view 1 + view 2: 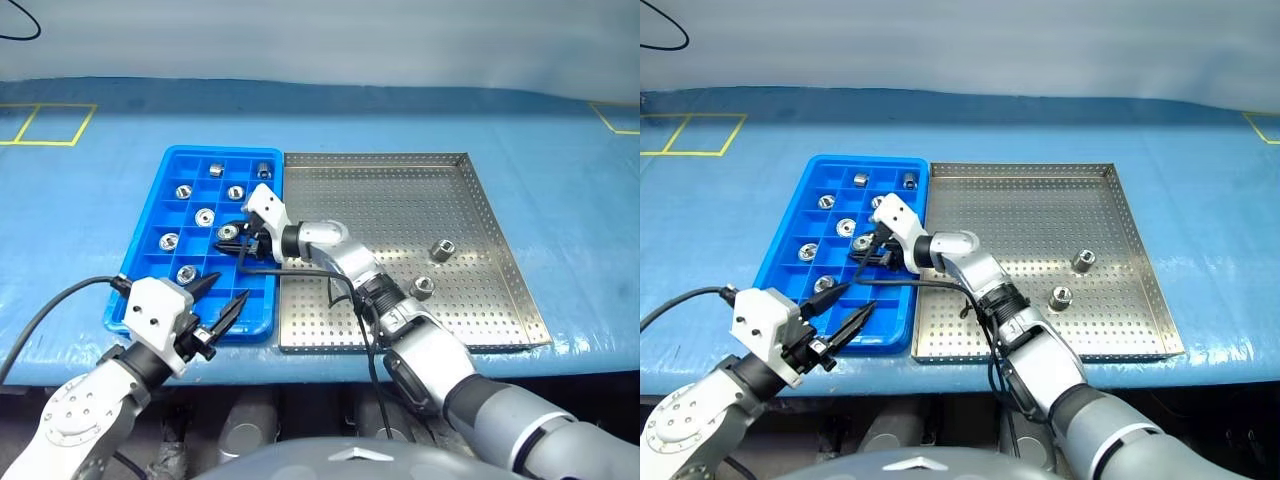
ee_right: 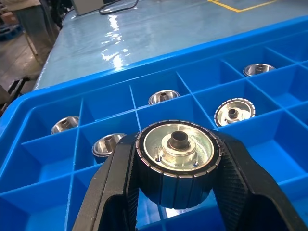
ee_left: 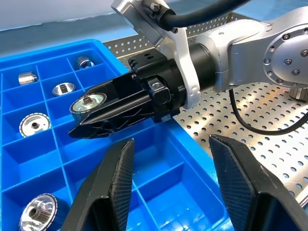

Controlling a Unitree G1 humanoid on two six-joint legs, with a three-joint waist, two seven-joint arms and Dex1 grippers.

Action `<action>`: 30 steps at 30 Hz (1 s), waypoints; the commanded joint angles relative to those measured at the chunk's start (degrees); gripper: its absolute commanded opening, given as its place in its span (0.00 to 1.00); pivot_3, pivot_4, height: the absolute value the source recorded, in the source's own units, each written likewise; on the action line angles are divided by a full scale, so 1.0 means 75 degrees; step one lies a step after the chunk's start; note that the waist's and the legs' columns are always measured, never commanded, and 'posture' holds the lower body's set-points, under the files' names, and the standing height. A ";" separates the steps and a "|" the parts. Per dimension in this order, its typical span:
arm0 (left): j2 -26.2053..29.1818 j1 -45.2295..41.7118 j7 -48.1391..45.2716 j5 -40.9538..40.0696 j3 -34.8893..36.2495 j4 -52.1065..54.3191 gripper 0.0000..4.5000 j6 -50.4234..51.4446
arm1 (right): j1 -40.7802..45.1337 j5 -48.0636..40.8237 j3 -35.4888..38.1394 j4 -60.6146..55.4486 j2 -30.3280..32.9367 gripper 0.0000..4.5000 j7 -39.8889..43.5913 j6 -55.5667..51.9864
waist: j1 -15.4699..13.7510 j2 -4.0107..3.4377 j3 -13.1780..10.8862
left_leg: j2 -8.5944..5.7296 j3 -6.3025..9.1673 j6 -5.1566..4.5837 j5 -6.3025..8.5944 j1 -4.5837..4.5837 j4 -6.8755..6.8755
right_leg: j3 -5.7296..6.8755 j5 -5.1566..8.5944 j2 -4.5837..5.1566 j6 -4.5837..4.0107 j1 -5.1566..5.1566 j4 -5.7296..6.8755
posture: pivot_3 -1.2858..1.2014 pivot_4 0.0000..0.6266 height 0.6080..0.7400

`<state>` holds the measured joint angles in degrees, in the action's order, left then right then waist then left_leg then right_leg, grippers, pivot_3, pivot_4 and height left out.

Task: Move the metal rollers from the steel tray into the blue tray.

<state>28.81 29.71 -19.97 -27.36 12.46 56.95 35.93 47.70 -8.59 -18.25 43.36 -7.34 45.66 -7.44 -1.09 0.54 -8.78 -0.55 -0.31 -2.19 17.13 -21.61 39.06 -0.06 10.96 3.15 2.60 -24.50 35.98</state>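
Note:
My right gripper (image 1: 226, 238) reaches in from the right over the middle of the blue tray (image 1: 220, 151). It is shut on a metal roller (image 2: 175, 144), which hangs above a compartment with its flat face showing. Several more rollers (image 1: 204, 215) lie in the blue tray's compartments. Two rollers (image 1: 441, 248) (image 1: 422, 288) stand on the steel tray (image 1: 400, 200) at its right side. My left gripper (image 1: 230, 288) is open and holds nothing, hovering over the blue tray's near right corner, just short of the right gripper (image 3: 96, 115).
The two trays sit side by side on a blue-covered table. Yellow tape squares (image 1: 50, 125) mark the cover at the far left and far right. A black cable (image 1: 50, 300) trails from my left wrist out of view to the left.

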 commanded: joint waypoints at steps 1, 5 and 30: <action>-0.0097 0.0054 0.0237 0.0141 0.0303 0.0394 0.60 -0.0145 | 0.0380 0.0055 0.0267 0.0399 -0.0411 0.38 -0.0138 0.0359 | -0.0013 0.0000 0.0000 | 0.0000 0.0007 0.0005 -0.0003 0.0000 0.0000 | 0.0005 0.0002 -0.0001 -0.0004 0.0001 0.0004 | 0.59 0.24 1.00; -0.0155 0.0197 0.0350 0.0149 0.0462 0.0401 0.60 -0.0164 | 0.0543 0.0094 0.0436 0.0770 -0.0474 0.38 -0.0290 0.0562 | -0.0028 0.0000 0.0000 | 0.0001 0.0028 0.0016 -0.0009 0.0001 0.0000 | 0.0017 0.0007 -0.0005 -0.0014 0.0007 0.0009 | 0.60 0.24 1.00; -0.0303 0.0548 0.0658 0.0355 0.0136 0.0407 0.60 -0.0458 | 0.1057 0.0402 0.0346 0.1092 -0.1069 0.38 -0.0306 0.1309 | -0.0103 -0.0004 -0.0003 | 0.0007 0.0066 0.0049 -0.0028 0.0002 -0.0017 | 0.0026 0.0018 -0.0031 -0.0034 0.0008 0.0027 | 0.62 0.24 1.00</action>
<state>26.94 33.31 -15.51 -25.11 13.66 56.95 34.24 51.28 -5.55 -15.74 51.85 -7.86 43.44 0.85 -1.86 0.50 -8.80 -0.50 0.19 -1.82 16.91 -21.60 38.92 0.13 11.10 2.92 2.35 -24.45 36.19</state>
